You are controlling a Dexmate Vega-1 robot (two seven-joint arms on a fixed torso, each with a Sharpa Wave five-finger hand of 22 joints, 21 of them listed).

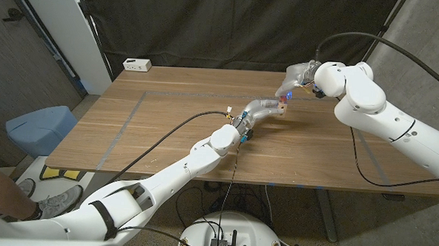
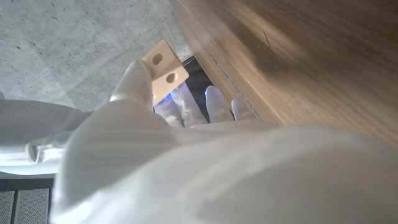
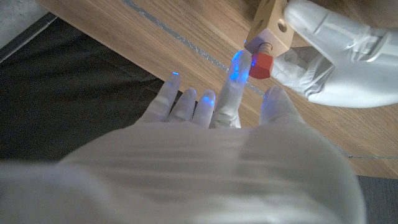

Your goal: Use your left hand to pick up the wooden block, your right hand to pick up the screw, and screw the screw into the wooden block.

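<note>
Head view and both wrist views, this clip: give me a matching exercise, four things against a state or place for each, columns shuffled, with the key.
Things:
1. wooden block
2. screw
3. left hand
4. white box

States or places:
A. red head, shank in the block's end hole
B. sits at the table's far left corner
C. pale, with round holes in its faces, held above the table
D. grips the block

The right hand is at the screw; whether it pinches it cannot be told.

Pairs: 1-C, 2-A, 3-D, 4-B
</note>
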